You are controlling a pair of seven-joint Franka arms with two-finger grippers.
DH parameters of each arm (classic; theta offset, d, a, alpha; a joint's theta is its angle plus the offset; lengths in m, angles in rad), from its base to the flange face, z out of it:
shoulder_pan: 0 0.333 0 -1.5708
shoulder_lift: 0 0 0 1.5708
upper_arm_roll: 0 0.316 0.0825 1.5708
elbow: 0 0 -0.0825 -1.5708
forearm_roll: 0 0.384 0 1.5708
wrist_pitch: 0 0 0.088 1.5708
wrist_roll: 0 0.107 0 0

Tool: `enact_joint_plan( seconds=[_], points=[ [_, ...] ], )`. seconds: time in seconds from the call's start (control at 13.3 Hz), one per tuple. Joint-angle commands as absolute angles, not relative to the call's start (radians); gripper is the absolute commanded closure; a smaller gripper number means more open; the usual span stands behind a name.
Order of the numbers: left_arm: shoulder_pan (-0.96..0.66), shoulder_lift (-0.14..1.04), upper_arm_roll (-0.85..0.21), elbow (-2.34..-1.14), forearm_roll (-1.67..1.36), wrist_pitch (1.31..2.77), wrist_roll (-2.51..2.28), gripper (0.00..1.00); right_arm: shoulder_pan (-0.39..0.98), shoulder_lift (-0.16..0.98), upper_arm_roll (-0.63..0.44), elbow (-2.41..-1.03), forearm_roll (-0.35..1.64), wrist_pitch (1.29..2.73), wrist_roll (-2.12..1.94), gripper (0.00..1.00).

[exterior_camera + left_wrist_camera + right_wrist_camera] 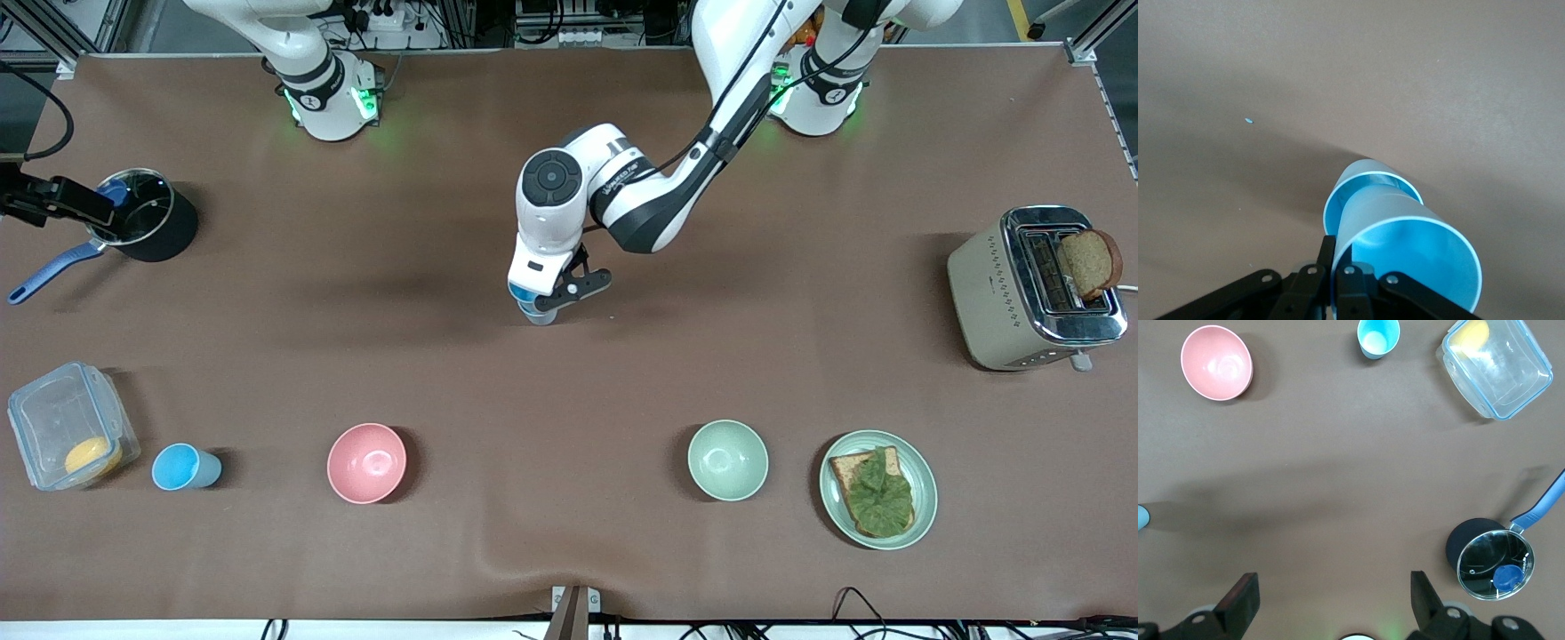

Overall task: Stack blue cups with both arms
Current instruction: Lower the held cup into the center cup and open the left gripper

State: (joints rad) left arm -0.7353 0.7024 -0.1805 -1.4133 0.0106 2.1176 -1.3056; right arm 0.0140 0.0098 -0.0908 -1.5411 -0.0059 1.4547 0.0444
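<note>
My left gripper (pixel 544 300) is over the middle of the table, shut on the wall of a blue cup (pixel 1418 260). One finger is inside the rim and one outside (pixel 1327 253). The held cup leans, and its lower end sits inside the rim of a second blue cup (pixel 1368 181) standing on the table. In the front view the two show as one stack (pixel 536 310) under the hand. A third blue cup (pixel 185 467) stands alone near the front camera, toward the right arm's end; it also shows in the right wrist view (pixel 1378 336). My right gripper (pixel 1331 590) is open and empty, high over the table near its base.
A pink bowl (pixel 366 462) and a pale green bowl (pixel 727 460) stand nearer the front camera. A plate with toast and lettuce (pixel 877 489), a toaster (pixel 1036 289), a clear box (pixel 69 425) and a black pot (pixel 147 213) are near the table ends.
</note>
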Motion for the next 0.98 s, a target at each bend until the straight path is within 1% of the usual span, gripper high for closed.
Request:
enact_joint_plan(
  seconds=[0.0,0.08,0.15,0.23,0.45,0.6,0.9],
  points=[
    [-0.736,0.716,-0.175,-1.388,0.028,2.117,-1.33,0.77,0.015,0.015,-0.084,-1.545,-0.031,1.465,0.04,0.0],
    [-0.736,0.716,-0.175,-1.388,0.029,2.117,-1.33,0.16,0.015,0.015,-0.084,-1.546,-0.031,1.465,0.04,0.0],
    [-0.736,0.71,-0.173,-1.387,0.037,2.117,-1.33,0.0,0.018,0.015,-0.084,-1.543,-0.031,1.465,0.038,0.0],
    [-0.739,0.7,-0.172,-1.385,0.038,2.117,-1.321,0.0,0.021,0.017,-0.084,-1.542,-0.031,1.465,0.04,0.0],
    [-0.69,0.611,-0.172,-1.388,0.087,2.105,-1.307,0.0,0.018,0.017,-0.084,-1.542,-0.029,1.468,0.035,0.0],
    [-0.641,0.533,-0.172,-1.399,0.144,2.031,-1.287,0.0,0.011,0.018,-0.086,-1.54,-0.026,1.47,0.014,0.0],
    [-0.419,0.387,-0.182,-1.401,0.166,1.996,-0.98,0.0,0.014,0.023,-0.087,-1.542,-0.031,1.48,-0.012,0.0]
  ],
)
